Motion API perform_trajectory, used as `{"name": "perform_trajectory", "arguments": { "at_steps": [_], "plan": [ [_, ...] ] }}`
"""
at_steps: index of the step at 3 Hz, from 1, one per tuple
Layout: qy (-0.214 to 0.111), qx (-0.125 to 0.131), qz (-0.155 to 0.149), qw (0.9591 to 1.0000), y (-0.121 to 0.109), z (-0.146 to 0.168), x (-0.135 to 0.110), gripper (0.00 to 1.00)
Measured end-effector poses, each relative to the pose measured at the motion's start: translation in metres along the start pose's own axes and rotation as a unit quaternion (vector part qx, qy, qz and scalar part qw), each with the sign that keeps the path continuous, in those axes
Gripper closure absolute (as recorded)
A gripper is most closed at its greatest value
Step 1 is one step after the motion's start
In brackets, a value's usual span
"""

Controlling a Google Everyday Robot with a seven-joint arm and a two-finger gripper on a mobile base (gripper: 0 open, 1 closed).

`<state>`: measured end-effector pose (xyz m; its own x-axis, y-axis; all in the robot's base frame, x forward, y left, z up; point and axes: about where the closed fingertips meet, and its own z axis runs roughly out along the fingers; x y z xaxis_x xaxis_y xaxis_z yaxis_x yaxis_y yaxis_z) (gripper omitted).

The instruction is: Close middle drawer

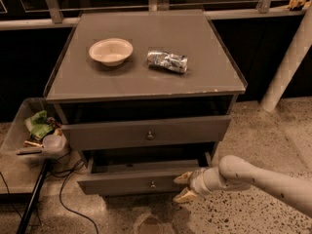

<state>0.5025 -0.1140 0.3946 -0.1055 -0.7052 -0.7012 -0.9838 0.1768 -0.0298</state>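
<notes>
- Pulled out toward the camera: middle drawer [122,183], second tier of the grey cabinet [146,89], with its dark inside open to view behind the narrow front.
- Centred on that front, a small round knob [153,184].
- Above it, top drawer [112,133], taller-fronted, also out but less far than the tier below.
- Low at the right end of the middle drawer's front, near the floor [273,130]: gripper [179,188].
- Tan fingers [183,178] spread apart, one above the other, with nothing held between them; contact with the drawer front impossible to judge.
- Reaching in from the lower right corner, white arm [263,179], wrist pointed left at the cabinet.
- On the cabinet top, left of centre: pale bowl [111,51], upright.
- Just right of the bowl and not touching it: crumpled foil bag [167,61], lying flat.
- Left of the cabinet, beside the top drawer's end: clear bin [17,123] holding green wrappers and a white cup [52,141].
- On the floor below the bin, black cable [68,189] looping toward the cabinet's foot.
- At the far right, white pole [287,62] slanting up, well apart from the cabinet.
</notes>
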Motion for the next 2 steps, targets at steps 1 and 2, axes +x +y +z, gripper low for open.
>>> {"name": "perform_trajectory", "arguments": {
  "at_steps": [1,2],
  "plan": [
    [-0.006,0.003,-0.018,0.9998,-0.0473,0.0218,-0.0125,0.00],
    [-0.006,0.003,-0.018,0.9998,-0.0472,0.0218,-0.0125,0.00]
  ]
}}
